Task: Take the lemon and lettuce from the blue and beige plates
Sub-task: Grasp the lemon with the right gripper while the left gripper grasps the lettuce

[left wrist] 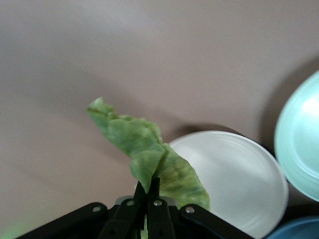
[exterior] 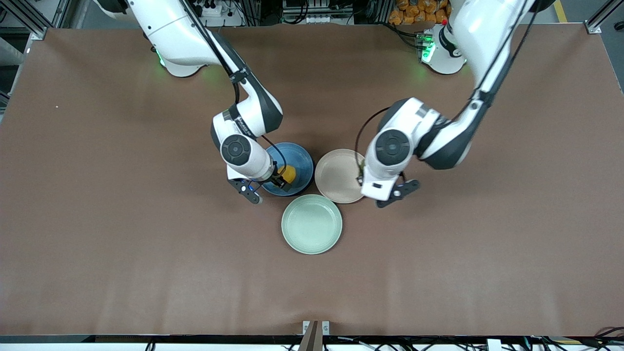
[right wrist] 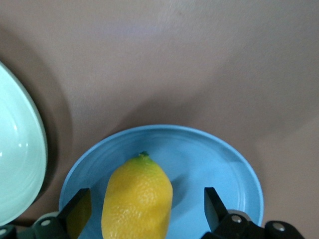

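The yellow lemon (exterior: 288, 172) lies on the blue plate (exterior: 302, 161). My right gripper (exterior: 282, 179) is open around it, one finger on each side, as the right wrist view shows for the lemon (right wrist: 138, 199) and the plate (right wrist: 219, 159). My left gripper (exterior: 361, 178) is over the beige plate's (exterior: 339, 175) edge toward the left arm's end. It is shut on the green wrinkled lettuce (left wrist: 144, 144) leaf, held clear of the beige plate (left wrist: 234, 179). In the front view the wrist hides most of the leaf.
A pale mint-green plate (exterior: 312, 224) sits nearer to the front camera, touching both other plates. It also shows in the left wrist view (left wrist: 301, 139) and the right wrist view (right wrist: 17, 159). Bare brown table lies all around.
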Robot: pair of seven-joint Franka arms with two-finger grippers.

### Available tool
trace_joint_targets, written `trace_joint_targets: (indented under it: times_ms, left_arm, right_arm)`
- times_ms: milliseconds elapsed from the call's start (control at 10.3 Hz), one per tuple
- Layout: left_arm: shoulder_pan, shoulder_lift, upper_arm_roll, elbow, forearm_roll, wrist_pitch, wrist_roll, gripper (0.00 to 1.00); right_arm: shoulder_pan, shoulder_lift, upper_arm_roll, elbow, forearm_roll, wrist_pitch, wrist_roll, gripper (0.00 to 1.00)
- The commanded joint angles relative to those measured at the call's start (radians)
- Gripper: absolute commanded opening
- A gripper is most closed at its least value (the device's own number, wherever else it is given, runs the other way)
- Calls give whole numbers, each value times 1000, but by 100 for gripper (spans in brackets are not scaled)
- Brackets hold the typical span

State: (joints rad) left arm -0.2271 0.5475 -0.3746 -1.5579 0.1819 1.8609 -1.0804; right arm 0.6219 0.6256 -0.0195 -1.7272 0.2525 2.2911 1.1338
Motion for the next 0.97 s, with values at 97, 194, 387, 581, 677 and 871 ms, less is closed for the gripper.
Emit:
trace_joint_targets:
  times_ms: [97, 194, 387, 581, 677, 871]
  left_arm:
    - [132, -58, -4, -28, 27, -118, 239, 0]
    - [168, -57, -4, -30, 28, -118, 299, 0]
    - [224, -44, -3, -30, 33, -117, 399, 0]
    - [305, -35, -3, -31, 33, -109, 558, 0]
    - [343, -20, -3, -31, 33, -89, 623, 0]
    - [382, 37, -1, -39, 57, -27, 683, 0]
  right_arm:
    - [25, 32, -2, 34, 16, 27, 43, 100]
    - [41, 39, -2, 32, 13, 40, 52, 100]
    - [58, 42, -2, 31, 11, 50, 52, 51]
    - [76, 43, -4, 25, 2, 70, 52, 0]
    - [78, 42, -5, 25, 2, 68, 54, 0]
    - [68, 25, -10, 25, -2, 56, 51, 0]
